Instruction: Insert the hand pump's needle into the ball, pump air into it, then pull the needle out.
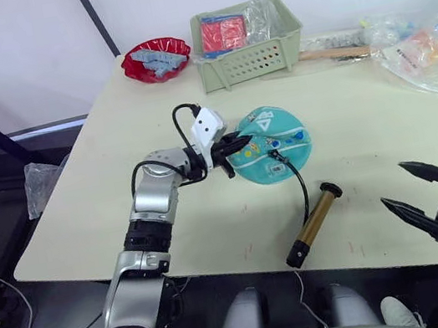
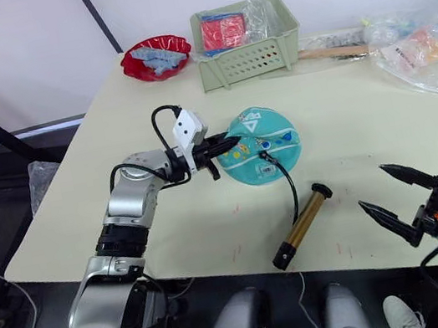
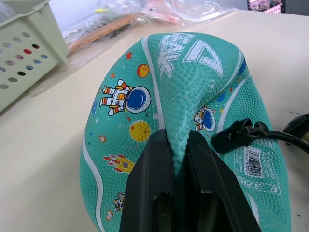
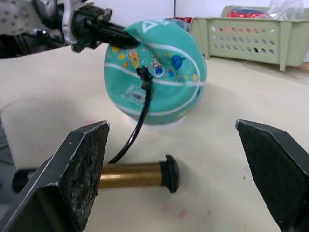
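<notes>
Currently: teal ball (image 1: 272,154), underinflated and printed with astronauts and planets, lies on cream table (image 1: 170,223) near its middle. Left gripper (image 1: 237,145) clamped tight on a pinched ridge of ball skin at the ball's left edge; both fingers (image 3: 149,188) pressed against the fold, tips buried in the rubber and hard to separate in the head views. Needle (image 3: 239,136) seated in the ball's front face; metal tip hidden inside, only black fitting visible. Thin black hose (image 1: 301,188) curves from fitting down toward hand pump (image 1: 314,223), lying flat on table just in front of the ball, gold barrel diagonal, black ends both visible; T-handle shape hard to make out. Right gripper (image 1: 422,194) at table's near right edge, well apart from pump, fingers (image 4: 82,169) spread wide, holding nothing. Green basket (image 1: 248,40), red bowl (image 1: 155,60) and plastic bags (image 1: 428,50) along far edge; bags cut off at right.
</notes>
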